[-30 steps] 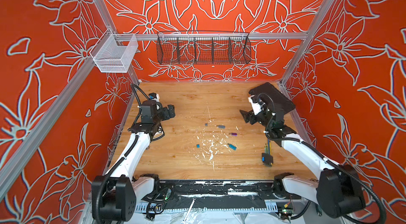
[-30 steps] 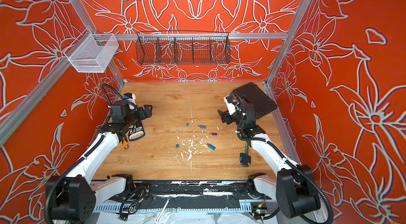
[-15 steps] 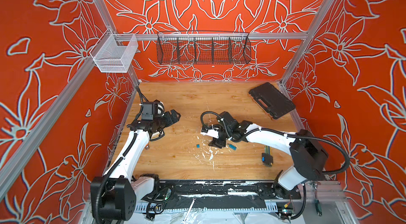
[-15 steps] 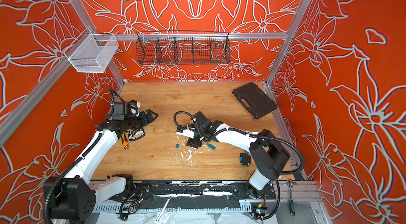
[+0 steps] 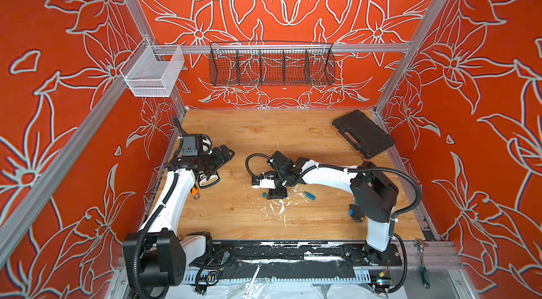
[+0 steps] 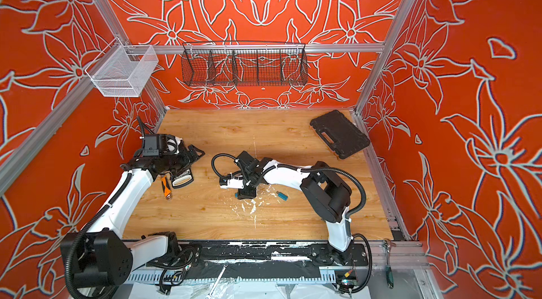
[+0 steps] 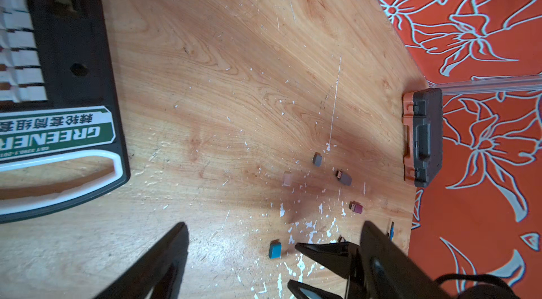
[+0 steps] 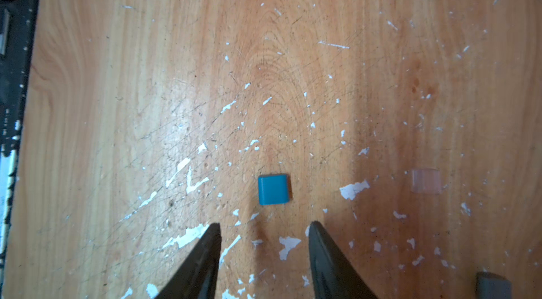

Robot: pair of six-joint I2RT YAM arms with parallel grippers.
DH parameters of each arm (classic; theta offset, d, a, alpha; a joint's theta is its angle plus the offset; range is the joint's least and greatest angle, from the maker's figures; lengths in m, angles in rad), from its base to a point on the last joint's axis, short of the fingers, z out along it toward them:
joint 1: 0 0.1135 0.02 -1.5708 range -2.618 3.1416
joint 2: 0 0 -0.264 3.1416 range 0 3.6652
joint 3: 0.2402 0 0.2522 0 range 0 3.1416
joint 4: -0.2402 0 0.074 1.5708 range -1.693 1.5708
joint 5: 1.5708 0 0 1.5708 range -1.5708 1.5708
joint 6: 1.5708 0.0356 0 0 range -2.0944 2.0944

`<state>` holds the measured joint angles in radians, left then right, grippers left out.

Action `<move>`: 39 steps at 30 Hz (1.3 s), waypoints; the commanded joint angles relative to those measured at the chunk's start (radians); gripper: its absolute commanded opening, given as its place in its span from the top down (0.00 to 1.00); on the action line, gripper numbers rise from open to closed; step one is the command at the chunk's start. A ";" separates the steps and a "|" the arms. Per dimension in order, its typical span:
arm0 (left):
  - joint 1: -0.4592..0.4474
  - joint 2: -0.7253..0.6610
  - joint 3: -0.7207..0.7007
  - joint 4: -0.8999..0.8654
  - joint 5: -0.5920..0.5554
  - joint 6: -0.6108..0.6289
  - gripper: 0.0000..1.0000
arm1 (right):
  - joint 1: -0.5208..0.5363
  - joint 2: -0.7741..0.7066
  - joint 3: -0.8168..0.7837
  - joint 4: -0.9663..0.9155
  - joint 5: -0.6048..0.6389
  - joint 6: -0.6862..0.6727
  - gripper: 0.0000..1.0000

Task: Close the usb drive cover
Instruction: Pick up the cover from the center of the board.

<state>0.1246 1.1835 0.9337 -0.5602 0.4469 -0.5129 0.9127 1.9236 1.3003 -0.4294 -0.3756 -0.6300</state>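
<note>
Right gripper (image 8: 264, 225) has swung from the black case (image 5: 363, 133) to the middle of the desk (image 8: 146, 77), jaws parted and empty just short of the small square blue usb cap (image 8: 273, 189) lying flat there; left gripper (image 7: 272, 224) jaws wide apart, empty.

The cap (image 8: 273, 189) lies on the table (image 8: 117, 77) just in front of the right gripper (image 8: 264, 225), in line with the gap between its fingers and apart from them. A second cap (image 8: 426, 181) lies to one side of it, farther from the robot base. A usb drive (image 5: 310, 195) lies behind this gripper, at its right. The left gripper (image 5: 224, 152) is well apart at the left, near a tool tray (image 5: 208, 180).
</note>
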 commanded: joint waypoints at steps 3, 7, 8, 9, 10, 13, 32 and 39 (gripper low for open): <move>0.008 -0.027 0.023 -0.027 -0.009 0.023 0.13 | 0.024 0.052 0.048 -0.058 0.004 -0.061 0.51; 0.007 -0.031 0.020 -0.032 -0.015 0.032 0.14 | 0.039 0.064 0.050 -0.048 0.002 -0.063 0.53; 0.008 -0.031 0.019 -0.033 -0.016 0.032 0.14 | 0.044 0.071 0.053 -0.048 0.017 -0.064 0.54; 0.007 -0.032 0.017 -0.032 -0.017 0.034 0.14 | 0.047 0.079 0.056 -0.047 0.031 -0.063 0.56; 0.009 -0.036 0.015 -0.031 -0.016 0.034 0.15 | 0.049 0.084 0.057 -0.042 0.044 -0.059 0.57; 0.007 -0.044 0.013 -0.030 -0.016 0.035 0.15 | 0.052 0.087 0.056 -0.016 0.076 -0.040 0.58; 0.008 -0.085 -0.007 -0.010 -0.010 0.043 0.20 | 0.052 0.081 0.062 -0.007 0.080 -0.021 0.59; 0.008 -0.083 -0.012 -0.003 -0.013 0.040 0.20 | 0.052 0.072 0.033 0.011 0.104 0.050 0.59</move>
<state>0.1257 1.1149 0.9329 -0.5674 0.4389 -0.4725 0.9596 1.9896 1.3334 -0.4046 -0.2825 -0.6170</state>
